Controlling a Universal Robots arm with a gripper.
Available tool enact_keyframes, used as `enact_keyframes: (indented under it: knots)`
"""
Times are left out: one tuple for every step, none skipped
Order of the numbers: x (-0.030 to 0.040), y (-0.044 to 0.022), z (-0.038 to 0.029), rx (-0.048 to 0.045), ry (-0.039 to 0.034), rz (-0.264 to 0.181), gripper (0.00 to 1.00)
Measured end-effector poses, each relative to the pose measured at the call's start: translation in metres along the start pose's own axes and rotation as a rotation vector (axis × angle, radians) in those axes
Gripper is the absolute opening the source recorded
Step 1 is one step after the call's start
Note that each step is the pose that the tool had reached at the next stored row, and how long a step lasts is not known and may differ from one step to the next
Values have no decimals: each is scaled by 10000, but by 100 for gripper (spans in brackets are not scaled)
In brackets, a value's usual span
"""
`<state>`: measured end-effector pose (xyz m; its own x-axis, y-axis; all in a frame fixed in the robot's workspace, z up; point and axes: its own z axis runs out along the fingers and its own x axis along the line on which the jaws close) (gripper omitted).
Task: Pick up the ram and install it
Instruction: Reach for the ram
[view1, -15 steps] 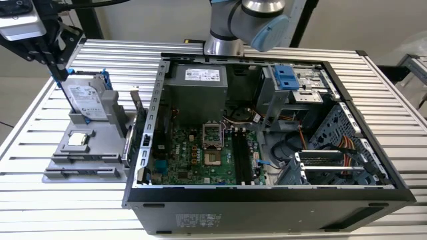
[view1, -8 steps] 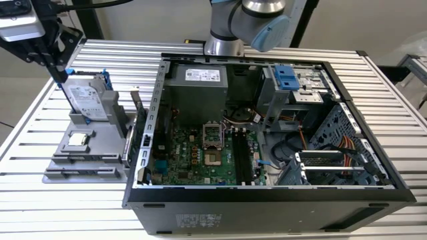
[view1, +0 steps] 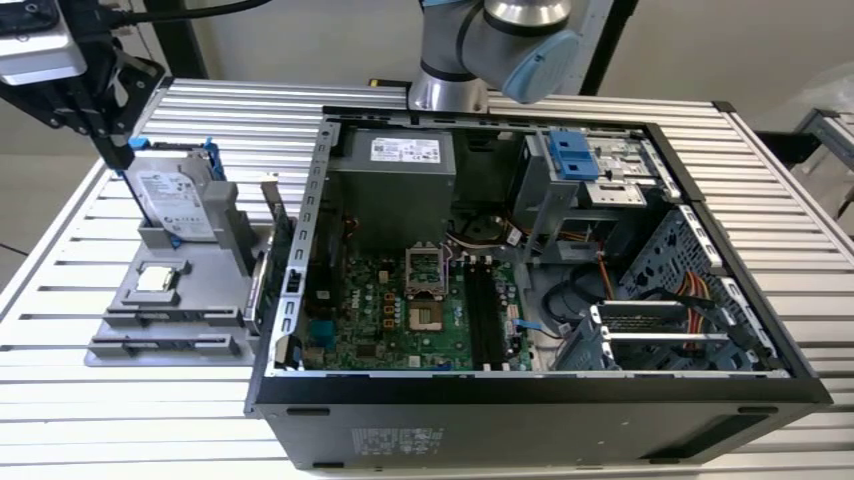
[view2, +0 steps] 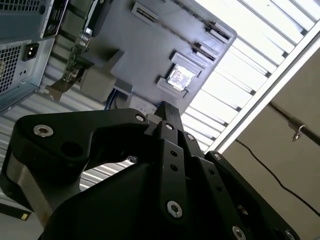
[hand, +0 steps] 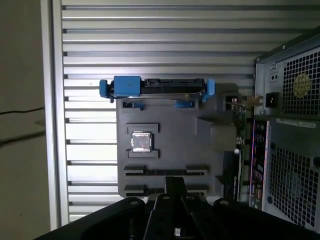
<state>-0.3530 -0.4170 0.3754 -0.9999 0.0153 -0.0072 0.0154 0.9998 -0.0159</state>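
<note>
Exterior view, read from its left to its right. A black two-fingered gripper (view1: 130, 160) hung above a grey plastic parts tray (view1: 200, 295), which lay on the ribbed aluminium tabletop (view1: 54, 300). In both wrist views the fingers were drawn together tip to tip, with nothing held between them. In the first wrist view the fingertips appeared over the tray's end that bore two long slotted rails. A silver hard drive (view1: 174, 200) in a blue frame stood tilted on the tray's opposite end. A small square silver processor chip (view1: 160, 278) sat in a recess between the drive and the rails. The ram (hand: 240, 127), a long, thin circuit-board stick, was seen edge-on in the first wrist view. It stood on edge in the tray's slotted rails, apart from the gripper. Just beside the tray lay the open black computer case (view1: 534, 400), with a green motherboard (view1: 387, 320) on its floor and long black memory slots (view1: 487, 310) beside the processor socket. The grey robot arm (view1: 494, 40) rose behind the case.
</note>
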Motion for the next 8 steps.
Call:
enact_keyframes:
  knots:
    - [0,-4,0,14,-1,6,0]
    - [-1,-8,1,28,-1,12,0]
    - [-1,-11,1,44,-1,18,0]
    - [-2,-15,1,59,0,25,0]
    - [-2,-18,1,73,-1,30,0]
    - [-3,-23,1,87,0,36,0]
    - [-3,-28,2,101,-1,42,0]
    - [-4,-33,2,115,-1,49,0]
